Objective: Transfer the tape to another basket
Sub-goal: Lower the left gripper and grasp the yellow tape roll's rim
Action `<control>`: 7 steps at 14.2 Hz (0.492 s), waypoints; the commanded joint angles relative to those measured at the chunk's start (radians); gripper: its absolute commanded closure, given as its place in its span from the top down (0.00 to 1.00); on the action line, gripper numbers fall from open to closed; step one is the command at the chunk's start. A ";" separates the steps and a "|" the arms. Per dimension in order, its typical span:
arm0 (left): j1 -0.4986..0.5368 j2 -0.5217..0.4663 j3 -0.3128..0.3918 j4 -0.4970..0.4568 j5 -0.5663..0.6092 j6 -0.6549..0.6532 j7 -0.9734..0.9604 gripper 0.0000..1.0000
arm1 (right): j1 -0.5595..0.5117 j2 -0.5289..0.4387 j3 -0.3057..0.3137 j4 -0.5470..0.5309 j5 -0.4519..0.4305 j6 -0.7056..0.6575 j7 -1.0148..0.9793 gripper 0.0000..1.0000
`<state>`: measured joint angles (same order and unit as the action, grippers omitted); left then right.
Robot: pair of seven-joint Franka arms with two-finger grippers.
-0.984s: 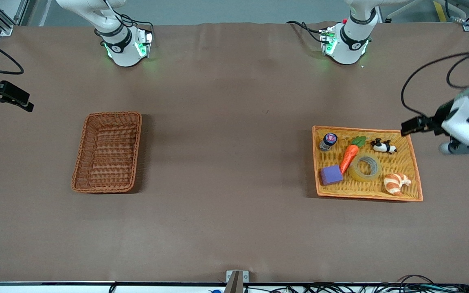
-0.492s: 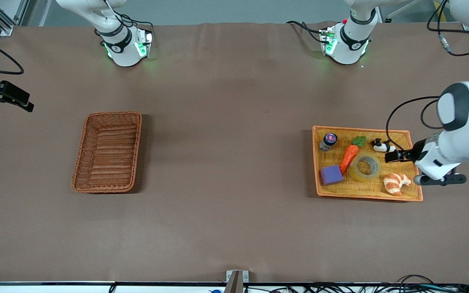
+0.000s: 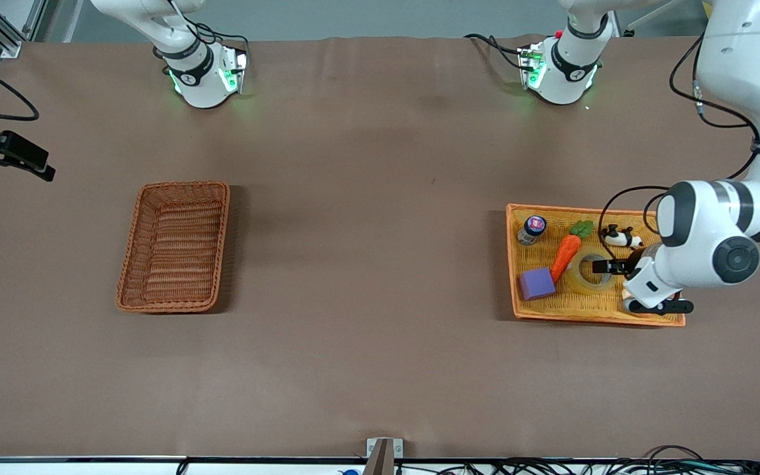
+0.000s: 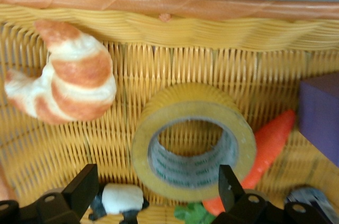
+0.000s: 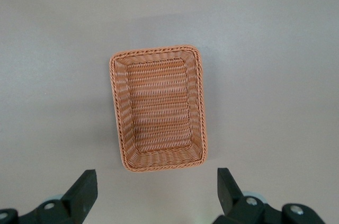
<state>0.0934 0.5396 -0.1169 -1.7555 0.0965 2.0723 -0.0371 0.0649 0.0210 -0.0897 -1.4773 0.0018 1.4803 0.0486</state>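
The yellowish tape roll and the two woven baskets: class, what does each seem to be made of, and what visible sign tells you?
Yellowish translucent tape roll: probably glossy plastic film, since the weave shows faintly through its wall.
Narrow reddish-brown wicker basket: woven rattan or a plastic imitation; ribbed strands, braided rim, matte.
Flat orange-yellow woven basket: similar fine weave with a smooth orange rim band, slightly shiny.

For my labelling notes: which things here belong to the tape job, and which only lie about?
Job: tape, reddish-brown basket, left pincer open over the tape.
Lying about: croissant, carrot, purple block, panda, small jar, orange-yellow basket.
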 commanded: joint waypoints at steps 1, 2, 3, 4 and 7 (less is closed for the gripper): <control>0.006 0.040 -0.004 0.005 0.022 0.058 0.008 1.00 | 0.006 -0.024 -0.004 -0.023 0.001 -0.002 -0.006 1.00; 0.006 0.051 -0.004 -0.004 0.022 0.066 0.006 1.00 | 0.006 -0.024 -0.005 -0.023 0.001 -0.002 -0.006 1.00; 0.011 0.051 -0.004 -0.016 0.022 0.075 0.008 0.99 | 0.006 -0.024 -0.004 -0.023 0.001 -0.002 -0.006 1.00; 0.014 0.048 -0.004 -0.028 0.022 0.089 0.009 0.98 | 0.006 -0.024 -0.004 -0.024 0.001 -0.002 -0.006 1.00; 0.014 0.051 -0.004 -0.067 0.022 0.138 0.009 0.67 | 0.006 -0.024 -0.004 -0.023 0.001 -0.002 -0.006 1.00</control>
<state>0.1019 0.6069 -0.1165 -1.7829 0.0982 2.1778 -0.0370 0.0649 0.0210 -0.0897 -1.4773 0.0018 1.4785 0.0486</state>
